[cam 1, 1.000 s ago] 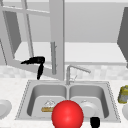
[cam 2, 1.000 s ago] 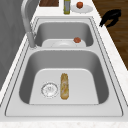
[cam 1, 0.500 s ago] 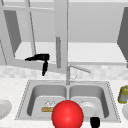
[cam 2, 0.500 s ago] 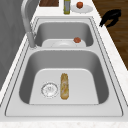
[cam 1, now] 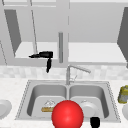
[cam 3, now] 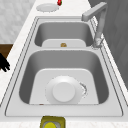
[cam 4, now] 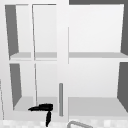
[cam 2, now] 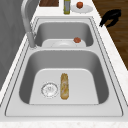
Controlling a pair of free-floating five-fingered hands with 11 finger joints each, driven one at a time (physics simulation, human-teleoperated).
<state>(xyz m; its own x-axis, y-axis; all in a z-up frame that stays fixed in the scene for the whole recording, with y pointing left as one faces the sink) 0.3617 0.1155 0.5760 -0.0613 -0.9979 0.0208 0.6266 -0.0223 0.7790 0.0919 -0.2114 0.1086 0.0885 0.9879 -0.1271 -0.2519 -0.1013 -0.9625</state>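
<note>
The left hand (cam 1: pixel 45 55) is hovering in front of the wall cabinet (cam 1: pixel 100 53), level with its lower shelf. Its fingers are stretching out flat toward the left with the thumb hanging down, so it is wide open and holding nothing. The vertical handle (cam 1: pixel 60 47) is standing just right of it, apart from the palm. The right hand (cam 1: pixel 95 122) is idling at the near edge of the sink (cam 1: pixel 113 103) (whether it is open or closed I cannot tell).

Judging from this, the risk is a miss. The fingers are pointing away from the handle, so the back of the hand may be bumping it rather than wrapping it.

Against a second ago, the left hand is sitting higher and further right, but no closer to the handle.
</note>
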